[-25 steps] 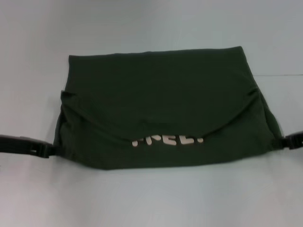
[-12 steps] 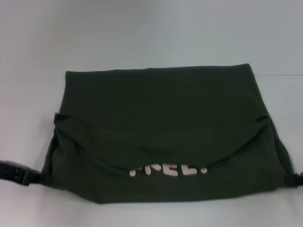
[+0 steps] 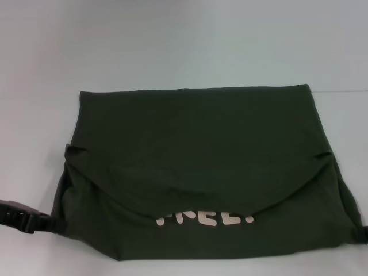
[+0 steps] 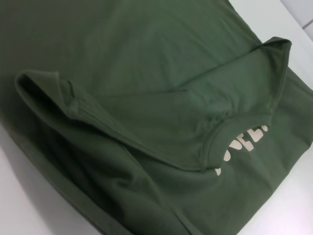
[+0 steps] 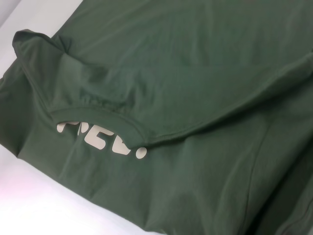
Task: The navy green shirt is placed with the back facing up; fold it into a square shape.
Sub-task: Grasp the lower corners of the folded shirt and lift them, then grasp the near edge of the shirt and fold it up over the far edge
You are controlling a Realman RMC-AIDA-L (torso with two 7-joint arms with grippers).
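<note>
White desk [image 3: 184,40] carried the navy green shirt [image 3: 195,149], doubled over with cream lettering [image 3: 204,218] peeking below the fold, apparently mid-fold. Left gripper [image 3: 26,219] sat at its near left corner, right gripper [image 3: 364,233] barely showing at the opposite corner; both were clenched.

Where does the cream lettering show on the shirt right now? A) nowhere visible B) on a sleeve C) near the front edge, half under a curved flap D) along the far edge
C: the lettering peeks out below the curved flap near the navy green shirt's front edge.
</note>
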